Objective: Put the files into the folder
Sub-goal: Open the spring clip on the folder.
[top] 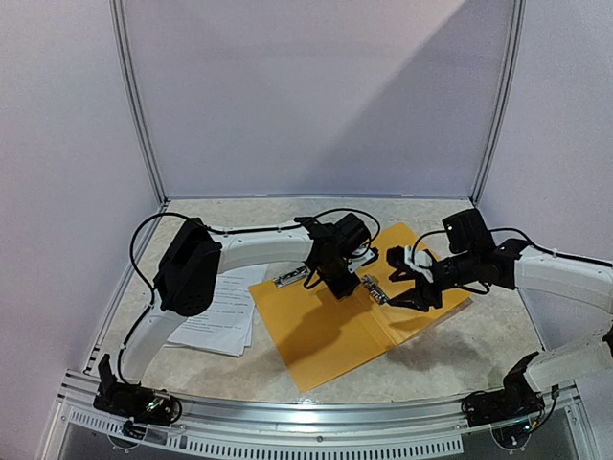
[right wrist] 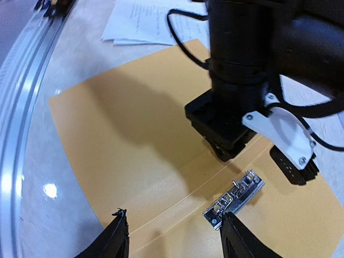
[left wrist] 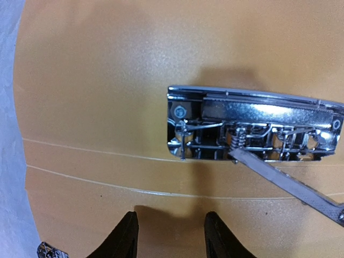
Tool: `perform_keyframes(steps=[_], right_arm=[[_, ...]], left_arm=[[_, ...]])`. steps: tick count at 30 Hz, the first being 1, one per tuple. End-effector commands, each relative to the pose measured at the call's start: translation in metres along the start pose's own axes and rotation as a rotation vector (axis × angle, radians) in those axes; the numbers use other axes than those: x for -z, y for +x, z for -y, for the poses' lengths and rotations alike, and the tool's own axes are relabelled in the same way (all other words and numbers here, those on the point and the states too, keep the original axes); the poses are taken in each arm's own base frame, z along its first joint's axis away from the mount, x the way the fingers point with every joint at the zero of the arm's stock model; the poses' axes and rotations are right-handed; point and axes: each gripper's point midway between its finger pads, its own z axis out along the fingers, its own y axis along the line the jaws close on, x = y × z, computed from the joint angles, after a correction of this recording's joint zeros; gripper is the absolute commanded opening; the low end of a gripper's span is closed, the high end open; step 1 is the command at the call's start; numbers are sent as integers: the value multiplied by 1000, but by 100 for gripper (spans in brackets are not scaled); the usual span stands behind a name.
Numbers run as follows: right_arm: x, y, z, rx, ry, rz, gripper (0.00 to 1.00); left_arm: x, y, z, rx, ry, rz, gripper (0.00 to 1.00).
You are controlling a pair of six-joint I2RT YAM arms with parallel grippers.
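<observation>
Marbled table (top: 431, 356) carries the orange-yellow folder (top: 321, 335), opened flat with the inside up. Files (top: 218, 311): white printed stack off the folder's left edge, touching or tucked under it, can't tell which. Left gripper (left wrist: 171, 216) over the folder's middle, fingers apart, nothing between. Right gripper (right wrist: 174, 215) over the folder's right half, also spread and empty. Metal clip (left wrist: 252, 129) on the folder beside its fold, between both grippers.
</observation>
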Motion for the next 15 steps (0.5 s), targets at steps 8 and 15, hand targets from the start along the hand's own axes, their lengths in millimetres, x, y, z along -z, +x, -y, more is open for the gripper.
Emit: perform_keyframes(steps=[8,15], right_arm=[[-44,28,27,660,12,-118,57],[-69,32,49,678,32,-142,55]], left_arm=[[-56,93,41,-78,84,-297,45],[-56,93,41,-79,84,-297,45]])
